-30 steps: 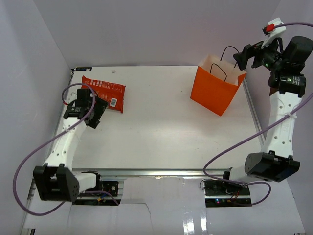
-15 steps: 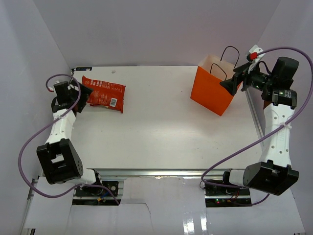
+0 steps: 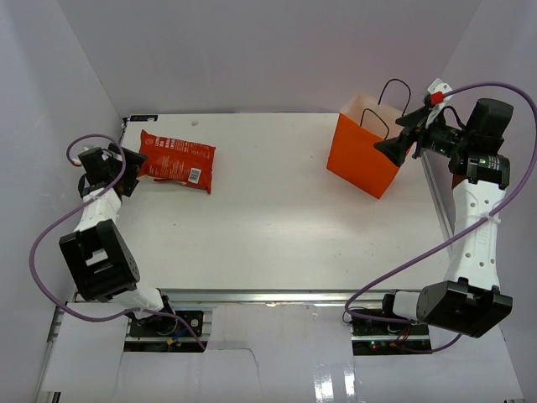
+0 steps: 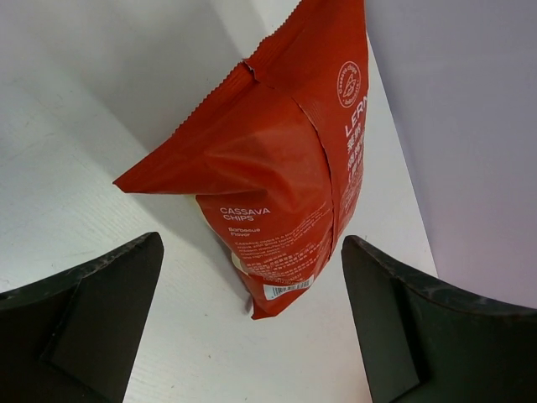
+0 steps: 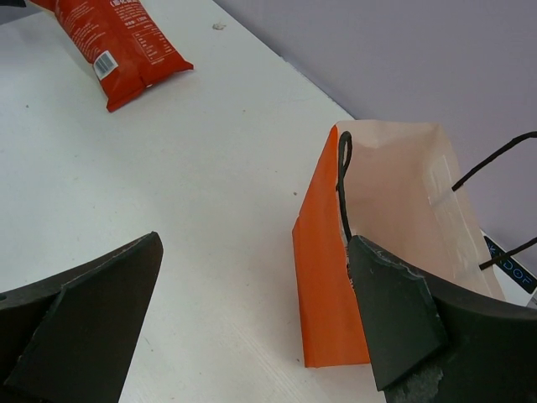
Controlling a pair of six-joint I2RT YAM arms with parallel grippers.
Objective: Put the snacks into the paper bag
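At far-left of table [image 3: 277,218], chip bag [image 3: 176,159] lies flat, red-orange, well apart from paper bag [image 3: 369,155] standing upright at far-right corner; top view alone shows both arms together; left gripper [image 3: 126,164] just beside chip bag's left end, right gripper [image 3: 393,143] at paper bag's right side near the rim.

Left wrist view: fingers [image 4: 101,311] spread wide, nothing between the pads; chip bag ahead of them, apart; this view gives the crimped end seal, "CASSAVA CHIPS" print and small barcode label.

Right wrist view: fingers [image 5: 92,311] also spread wide, nothing held; right finger overlaps bag's near edge, contact cannot tell; this view looks into the open mouth, showing the pale cream lining and black handle [image 5: 342,180] hanging against the front wall; chip bag small at top-left.
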